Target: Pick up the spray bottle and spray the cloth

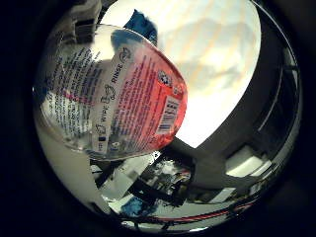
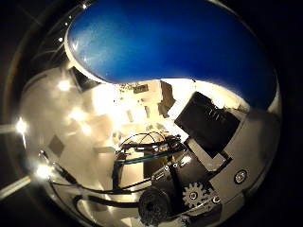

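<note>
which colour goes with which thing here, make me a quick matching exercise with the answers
Things:
1. spray bottle label
2. large curved surface close to the palm
3. geared wheel

Colours:
a. blue
b. plain white
c. red and white

Pairs: 1-c, 2-a, 3-b
</note>
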Motion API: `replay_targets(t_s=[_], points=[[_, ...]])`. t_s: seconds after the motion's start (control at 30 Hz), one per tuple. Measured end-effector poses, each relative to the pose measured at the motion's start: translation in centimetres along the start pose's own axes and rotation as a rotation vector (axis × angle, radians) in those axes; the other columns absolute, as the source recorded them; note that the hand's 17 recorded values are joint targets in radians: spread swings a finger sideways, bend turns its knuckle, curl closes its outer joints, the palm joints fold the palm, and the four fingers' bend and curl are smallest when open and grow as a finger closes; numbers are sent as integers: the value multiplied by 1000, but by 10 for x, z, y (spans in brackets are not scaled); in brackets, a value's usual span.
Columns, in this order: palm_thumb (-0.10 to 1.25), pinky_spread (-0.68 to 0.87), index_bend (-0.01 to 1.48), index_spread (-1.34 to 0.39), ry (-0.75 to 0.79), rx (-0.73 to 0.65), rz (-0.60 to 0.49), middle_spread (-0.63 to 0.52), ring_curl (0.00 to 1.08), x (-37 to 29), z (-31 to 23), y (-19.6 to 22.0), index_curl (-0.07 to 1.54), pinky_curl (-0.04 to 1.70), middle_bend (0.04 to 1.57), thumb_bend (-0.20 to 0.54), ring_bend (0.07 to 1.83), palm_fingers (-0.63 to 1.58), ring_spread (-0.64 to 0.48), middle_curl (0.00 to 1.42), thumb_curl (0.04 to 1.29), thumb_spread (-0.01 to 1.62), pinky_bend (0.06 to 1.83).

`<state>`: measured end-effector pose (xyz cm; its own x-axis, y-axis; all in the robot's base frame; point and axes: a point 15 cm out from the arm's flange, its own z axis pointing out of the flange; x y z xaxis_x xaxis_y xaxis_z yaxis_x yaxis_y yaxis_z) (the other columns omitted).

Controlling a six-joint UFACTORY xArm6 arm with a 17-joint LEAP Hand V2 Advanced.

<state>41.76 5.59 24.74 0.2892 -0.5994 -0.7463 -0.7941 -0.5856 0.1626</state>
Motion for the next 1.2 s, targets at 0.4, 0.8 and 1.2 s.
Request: replay_targets(t_s=[0.4,0.8,1.2], points=[[1079,-190,1155,-182,247,-302,-26,-64,542,-42,67,-26,634,1202,1312,-14,1441,1234,-141,546,761,909,1020],[1063,-197,1158,-183,500,-307,-5,-64,540,-78,69,-74,638,1217,1313,-15,1443,1234,-141,544,764,907,1013],[1056,-201,1159,-182,781,-216,0,-64,539,-109,93,-118,640,1223,1315,-15,1442,1236,-141,545,772,909,1008]])
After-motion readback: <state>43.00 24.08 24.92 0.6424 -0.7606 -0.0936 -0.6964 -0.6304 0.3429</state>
